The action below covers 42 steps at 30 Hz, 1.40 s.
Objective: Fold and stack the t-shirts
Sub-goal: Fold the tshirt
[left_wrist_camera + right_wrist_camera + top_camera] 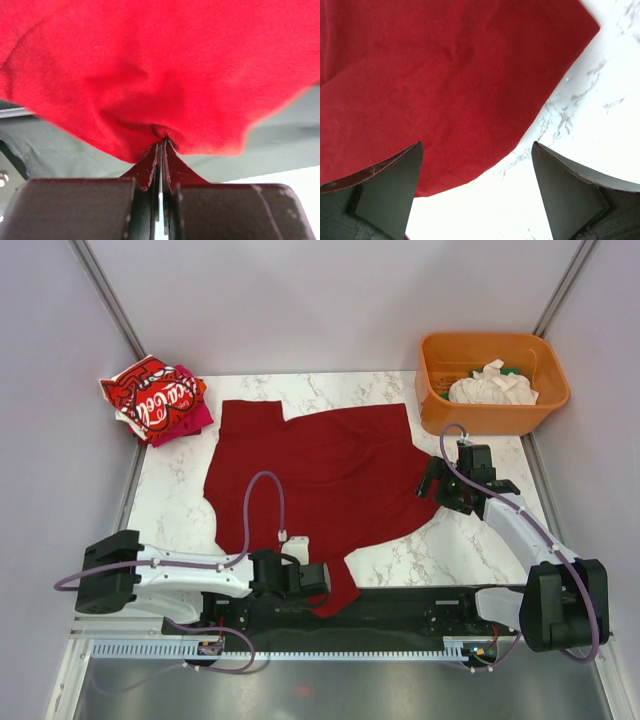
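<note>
The dark red t-shirt [320, 465] lies spread open across the middle of the marble table [470, 540]. It is the largest item in the work area and the one in hand. One sleeve points to the far left. A near flap of cloth hangs over the near edge of the table, toward the arm bases.

The orange tub [490, 420] stands at the far right corner, close beside the spread shirt. The white t-shirt [492, 387] lies crumpled inside it and is not yet folded.

At the far left corner, the bright red t-shirt [152, 395] with white lettering rests folded on the magenta t-shirt [190, 422]. This pair forms the stack.

The left gripper [161, 147] is at the near edge. Its jaws are fully closed and pinch a bunched fold of the dark red t-shirt between them. The right gripper [476, 146] hangs over the shirt's right edge with its jaws spread wide. It holds nothing; red cloth and bare marble show between the fingers.

Judged step: taking hold of the dark red t-shirt for its first fold. One side is gripped and the other is not.

The next move likely calls for the right gripper to descend onto the right edge and close on it. Both arms can then lift and carry the cloth over together, with even tension to avoid creases.
</note>
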Tool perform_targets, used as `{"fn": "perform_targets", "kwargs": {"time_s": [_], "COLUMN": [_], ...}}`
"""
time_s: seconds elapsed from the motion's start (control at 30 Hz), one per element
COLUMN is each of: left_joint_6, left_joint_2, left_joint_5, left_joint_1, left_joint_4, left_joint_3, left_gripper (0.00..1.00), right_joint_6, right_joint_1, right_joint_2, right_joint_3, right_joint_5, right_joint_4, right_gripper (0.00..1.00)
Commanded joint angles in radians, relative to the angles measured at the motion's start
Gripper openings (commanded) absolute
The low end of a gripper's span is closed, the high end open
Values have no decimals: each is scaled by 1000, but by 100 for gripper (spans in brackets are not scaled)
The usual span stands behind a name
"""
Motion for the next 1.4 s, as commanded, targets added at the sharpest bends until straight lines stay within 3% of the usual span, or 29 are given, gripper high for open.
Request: {"fn": "perform_targets", "kwargs": {"time_s": [0.0, 0.5, 0.73, 0.8, 0.83, 0.9, 0.93, 1.03, 1.1, 1.2, 1.27, 1.3, 1.33, 1.37], "left_joint_6": [-9, 163, 163, 163, 163, 163, 197, 214, 217, 214, 211, 208, 206, 206], "left_joint_2": [-78, -368, -419, -425, -428, -442, -449, -474, -480, -486, -498, -503, -509, -514], "left_joint_5": [-131, -203, -203, -203, -203, -203, -211, -264, -277, -287, -295, -300, -303, -313], "left_joint_1": [18, 271, 302, 308, 310, 313, 314, 316, 316, 316, 316, 316, 316, 316], "left_joint_4": [-94, -245, -245, -245, -245, -245, -351, -410, -453, -523, -555, -561, -569, -578], "left_joint_3": [132, 191, 212, 218, 222, 241, 252, 309, 358, 413, 430, 447, 452, 456], "left_gripper": [2, 2, 2, 2, 2, 2, 2, 2, 2, 2, 2, 2, 2, 2], "right_joint_6": [24, 128, 110, 93, 88, 73, 65, 39, 19, -1, -7, -8, -9, -7], "right_joint_1": [0, 0, 0, -1, 0, -3, -1, -3, -3, -3, -3, -3, -3, -3], "right_joint_2": [-43, -60, 127, 180, 190, 185, 173, 86, 0, -121, -190, -207, -223, -245], "right_joint_3": [-43, -201, -155, -125, -117, -94, -85, -33, 24, 84, 118, 126, 127, 124], "right_joint_5": [-35, 9, 54, 57, 62, 78, 83, 146, 158, 151, 120, 114, 114, 114], "right_joint_4": [0, 121, 279, 322, 328, 313, 280, 115, 24, -136, -234, -260, -297, -305], "right_gripper": [98, 98, 86, 69, 52, 33, 21, 3, 1, 7, 47, 88, 98, 98]}}
